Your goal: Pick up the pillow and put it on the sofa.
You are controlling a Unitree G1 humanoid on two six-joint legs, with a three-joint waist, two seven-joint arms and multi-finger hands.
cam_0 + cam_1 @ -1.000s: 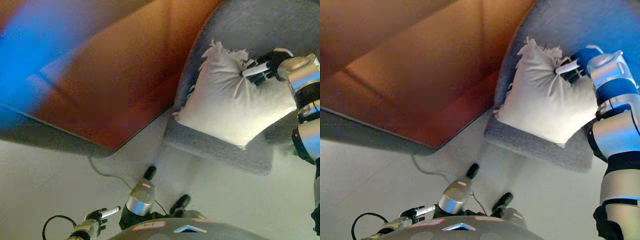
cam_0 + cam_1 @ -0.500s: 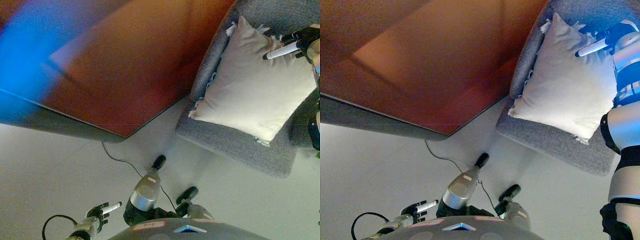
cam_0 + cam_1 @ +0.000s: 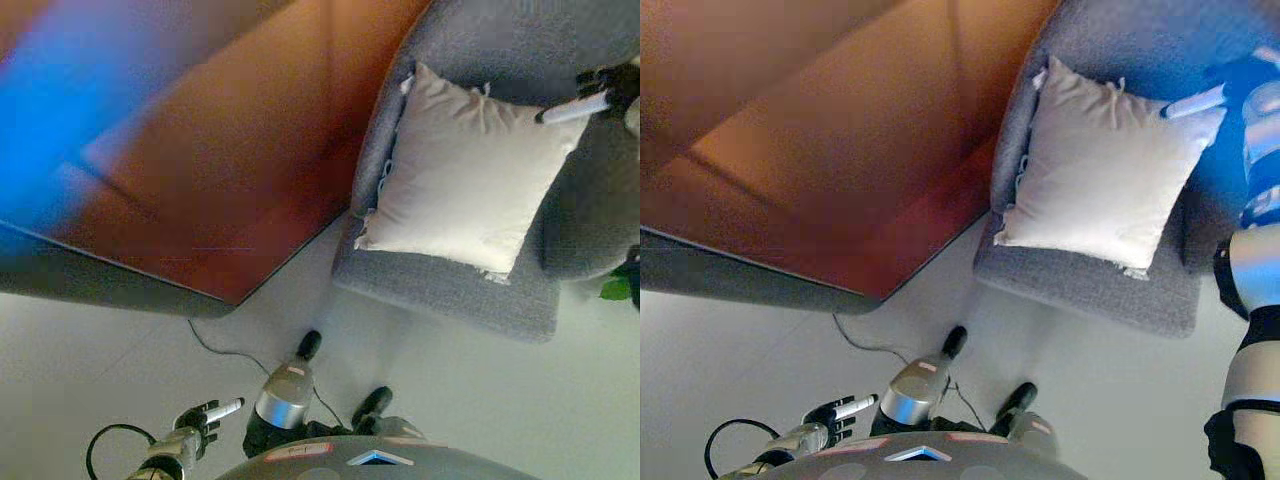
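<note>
Already your pillow [image 3: 468, 185] lies flat on the grey sofa [image 3: 440, 285], upper right. Your right hand [image 3: 600, 95], fingers straight, touches its corner; only withdrawal remains, I judge.

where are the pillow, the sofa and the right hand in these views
pillow [image 3: 465, 180], left eye view, middle of its white face
sofa [image 3: 440, 290], left eye view, grey seat edge below the pillow
right hand [image 3: 600, 92], left eye view, dark fingers by the pillow's far corner
</note>
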